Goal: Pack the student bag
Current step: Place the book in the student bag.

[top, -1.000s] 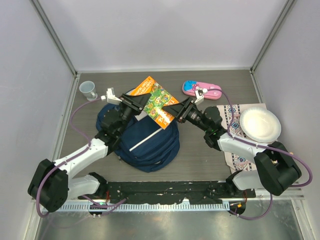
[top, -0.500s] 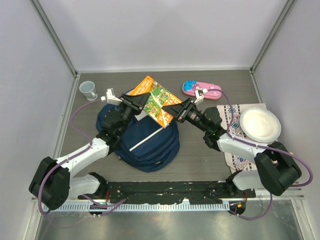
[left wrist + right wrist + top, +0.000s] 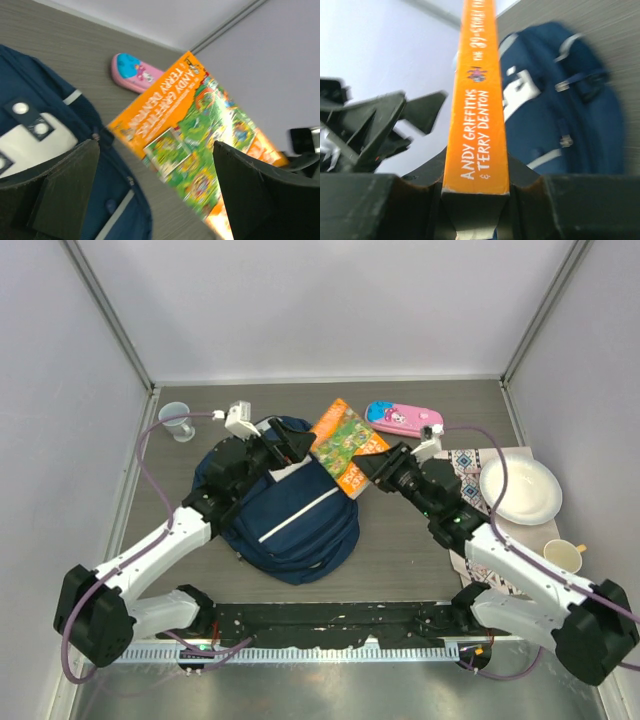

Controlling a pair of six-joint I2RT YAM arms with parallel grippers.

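Observation:
The student bag (image 3: 290,510), a navy backpack with white trim, lies flat at the table's middle. An orange and green book (image 3: 346,446) is held just off the bag's upper right, above the table. My right gripper (image 3: 377,468) is shut on the book's lower right corner; the right wrist view shows the orange spine (image 3: 479,100) clamped between the jaws of that gripper (image 3: 476,200), with the bag (image 3: 565,125) beyond. My left gripper (image 3: 290,446) is open over the bag's top, holding nothing. Its wrist view shows the book (image 3: 200,125) ahead between its spread fingers (image 3: 60,190).
A pink pencil case (image 3: 403,418) lies behind the book. A clear cup (image 3: 177,420) stands at the back left. On the right are a patterned cloth (image 3: 468,490), a white plate (image 3: 520,490) and a small cup (image 3: 562,556).
My left gripper has let go of the book and opened wide. My right gripper has carried the book rightward off the bag's top.

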